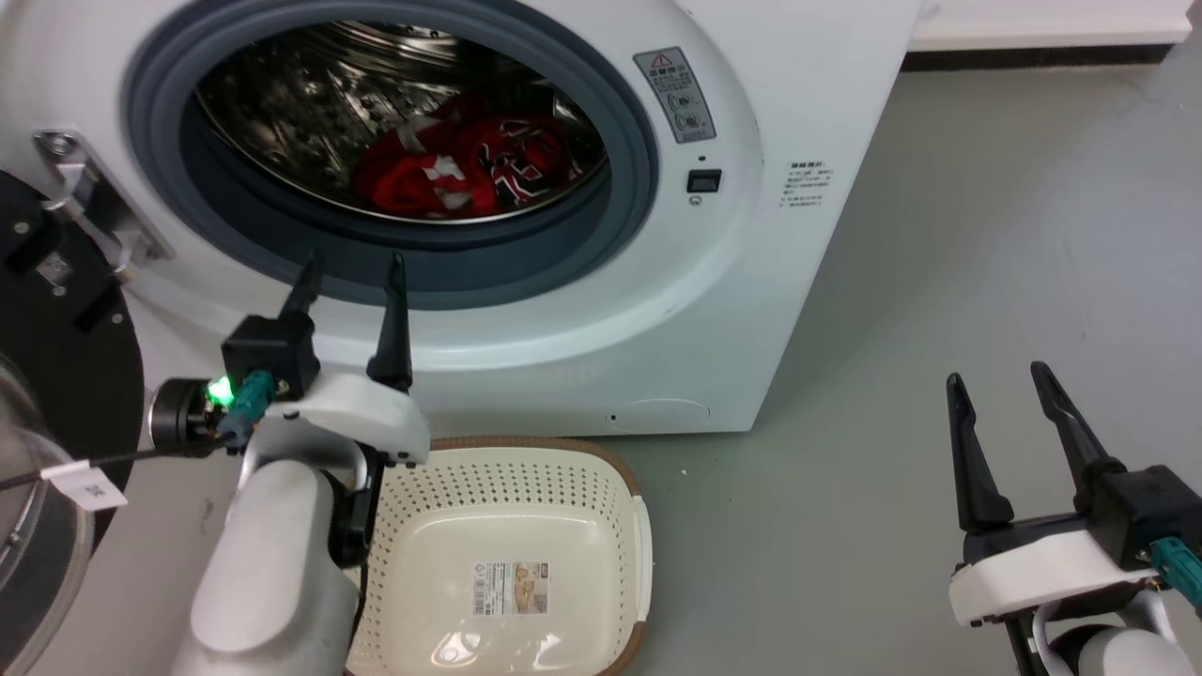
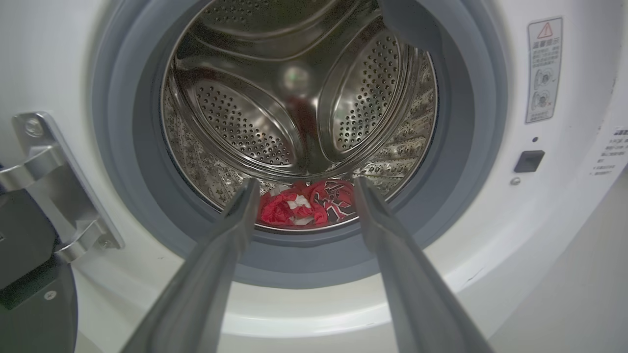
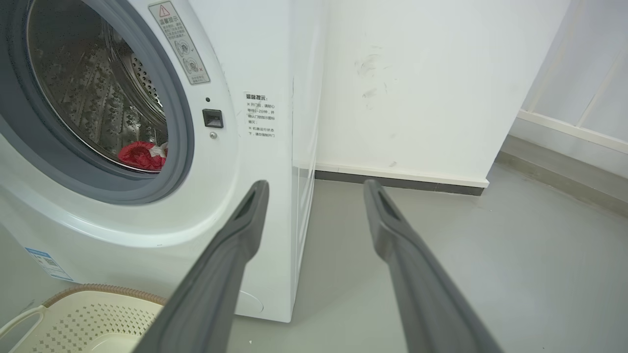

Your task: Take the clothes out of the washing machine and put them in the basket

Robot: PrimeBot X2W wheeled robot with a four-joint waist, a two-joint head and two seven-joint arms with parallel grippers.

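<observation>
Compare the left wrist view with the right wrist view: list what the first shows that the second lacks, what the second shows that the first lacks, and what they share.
Left wrist view alone of the two: the metal door hinge, the drum's back wall, the open left gripper. Right wrist view alone of the two: the basket, the room wall, the open right gripper. Shared: the washing machine, the red clothes in its drum, the warning sticker.

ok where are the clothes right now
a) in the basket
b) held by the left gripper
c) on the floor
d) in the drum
d: the clothes lie at the bottom of the drum, the basket holds no fabric, and the left gripper is open outside the porthole.
</observation>
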